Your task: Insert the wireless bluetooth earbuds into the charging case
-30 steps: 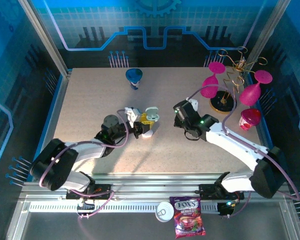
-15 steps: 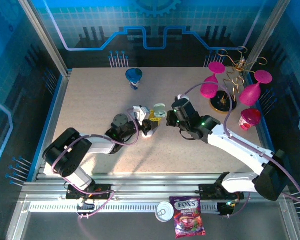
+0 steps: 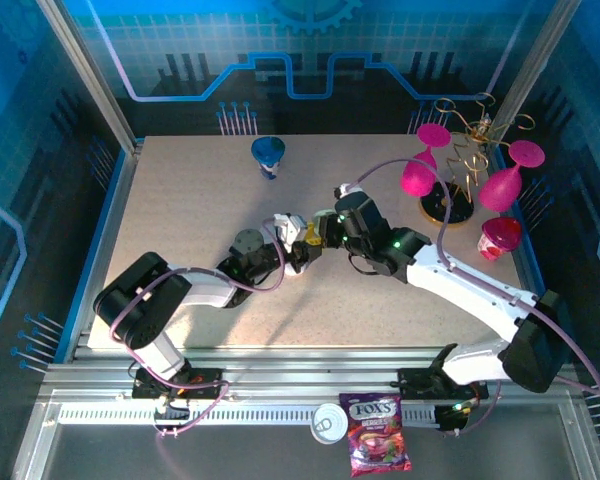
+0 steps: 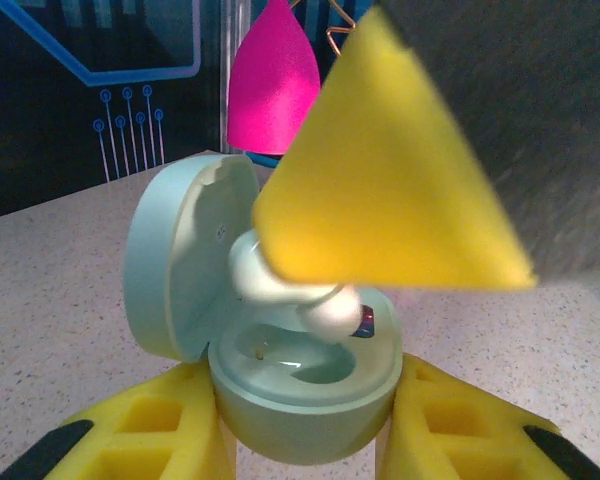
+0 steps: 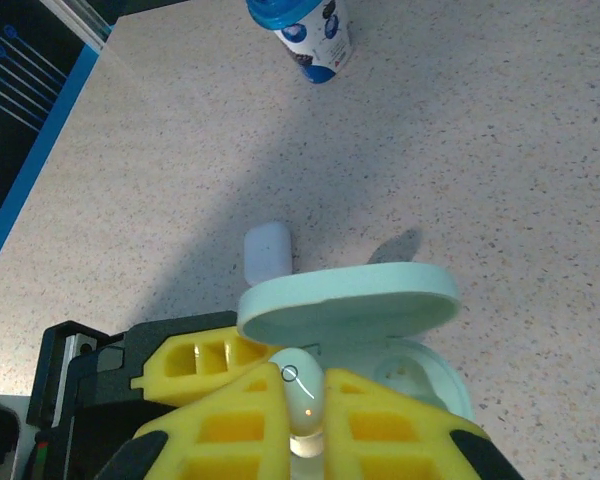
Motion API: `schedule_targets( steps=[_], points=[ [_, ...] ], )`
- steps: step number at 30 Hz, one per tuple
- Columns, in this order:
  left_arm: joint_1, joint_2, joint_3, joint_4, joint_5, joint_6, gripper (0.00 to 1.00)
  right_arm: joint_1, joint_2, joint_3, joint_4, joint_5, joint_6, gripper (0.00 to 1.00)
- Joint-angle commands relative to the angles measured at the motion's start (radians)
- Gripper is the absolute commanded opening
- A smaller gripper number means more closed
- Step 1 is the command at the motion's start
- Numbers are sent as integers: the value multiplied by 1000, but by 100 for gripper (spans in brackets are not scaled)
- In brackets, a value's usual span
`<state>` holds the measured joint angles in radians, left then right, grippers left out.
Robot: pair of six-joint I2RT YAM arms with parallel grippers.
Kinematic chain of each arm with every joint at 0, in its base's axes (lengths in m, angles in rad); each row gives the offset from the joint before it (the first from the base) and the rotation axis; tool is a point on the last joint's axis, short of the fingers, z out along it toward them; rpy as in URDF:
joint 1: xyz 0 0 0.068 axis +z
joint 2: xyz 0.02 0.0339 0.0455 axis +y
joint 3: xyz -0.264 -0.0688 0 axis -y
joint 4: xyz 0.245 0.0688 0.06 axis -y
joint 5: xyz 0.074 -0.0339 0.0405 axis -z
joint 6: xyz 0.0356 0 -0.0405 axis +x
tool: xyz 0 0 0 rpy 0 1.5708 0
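Mint-green plastic is what you are working with: the charging case (image 4: 300,395) is held open in the air above the middle of the tabletop (image 3: 180,200), with its lid (image 4: 175,265) standing up on the hinge. Your left tool (image 4: 302,430) is clamped on the case's base, one yellow finger on each side. Your right tool (image 5: 305,415) has its jaws narrowed on a white earbud (image 5: 298,392). In the left wrist view that earbud (image 4: 315,300) hangs with its rounded head over the mouth of the case, low against the hollow but not seated.

The main risk is misalignment. The earbud looks tilted, so a straight push could land its head on the rim instead of in its well. It could then wedge there or pivot between the pads.

Glossy plastic held in a pinch is slippery. Pressing hard against a bad fit may squirt the earbud out sideways onto the tabletop.

Watch the lid too. The big yellow finger (image 4: 380,170) of your right tool sits just beside it, and a nudge could fold the lid onto the earbud.

Downward force also goes into the left grip, and the case could twist or slide in it.

Opening the right tool too early would probably leave the earbud lying crooked across the opening.
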<state>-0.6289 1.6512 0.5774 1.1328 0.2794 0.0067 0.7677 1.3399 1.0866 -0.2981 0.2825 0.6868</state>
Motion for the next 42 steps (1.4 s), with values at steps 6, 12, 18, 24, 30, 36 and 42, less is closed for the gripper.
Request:
schedule_targets(
  steps=[6,12,18,24,30,36,42],
  points=[
    [-12,-16,32,12,-29,10,29,13,24,12,45,-5,-18,10],
    [-11,-21,40,-5,-56,4,29,12,13,-4,49,-2,-13,11],
    [-12,-21,54,-21,-79,4,29,13,11,-11,46,-4,-13,14],
    [-12,-31,61,-29,-69,3,29,13,9,-13,47,-2,-10,21],
    [-12,-31,56,-17,-59,1,30,3,-29,-12,44,18,-39,36],
    [-10,-27,50,1,-53,3,30,-28,-96,-44,85,-23,-78,46],
    [0,-36,15,22,-57,30,30,-88,-170,-119,148,-101,-76,54]
  ],
)
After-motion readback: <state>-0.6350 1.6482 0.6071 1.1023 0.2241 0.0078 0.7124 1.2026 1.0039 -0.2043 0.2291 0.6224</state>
